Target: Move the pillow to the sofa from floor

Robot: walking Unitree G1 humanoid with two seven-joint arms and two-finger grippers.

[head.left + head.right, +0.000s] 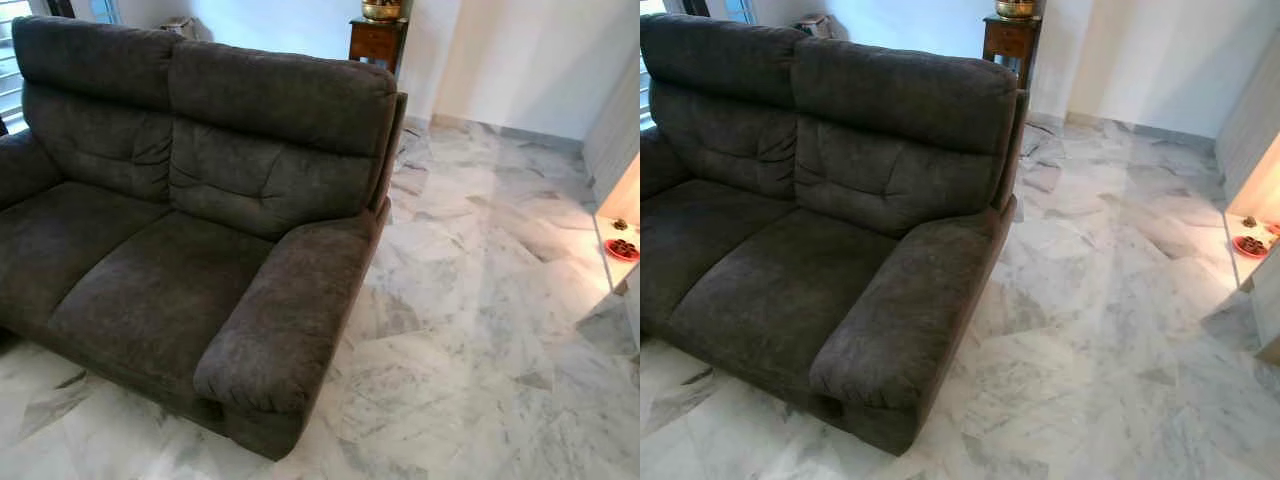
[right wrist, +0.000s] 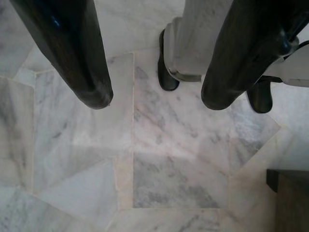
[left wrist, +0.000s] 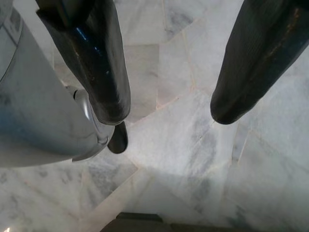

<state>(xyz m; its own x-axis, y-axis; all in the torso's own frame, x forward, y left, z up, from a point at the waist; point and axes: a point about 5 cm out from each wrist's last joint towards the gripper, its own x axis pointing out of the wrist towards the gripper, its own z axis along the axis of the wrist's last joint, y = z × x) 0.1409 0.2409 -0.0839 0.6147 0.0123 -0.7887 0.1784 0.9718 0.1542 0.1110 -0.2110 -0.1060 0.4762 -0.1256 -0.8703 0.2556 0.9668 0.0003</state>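
Sofa (image 1: 170, 230) ahead of me on marble floor (image 1: 480, 330), wooden cabinet (image 1: 377, 40) behind (red plate (image 1: 621, 249) on my right). Left gripper (image 3: 169, 108) and right gripper (image 2: 154, 99) hang with fingers spread above tiles; I see no pillow.

A home living room; a dark grey two-seat sofa (image 1: 190, 220) stands on a white marble tile floor (image 1: 480, 300); plain white walls (image 1: 540, 60) behind; a small wooden side table (image 1: 377, 40) holds a brass bowl (image 1: 382, 9); a lit low shelf (image 1: 620, 235) carries a red dish (image 1: 621, 248).
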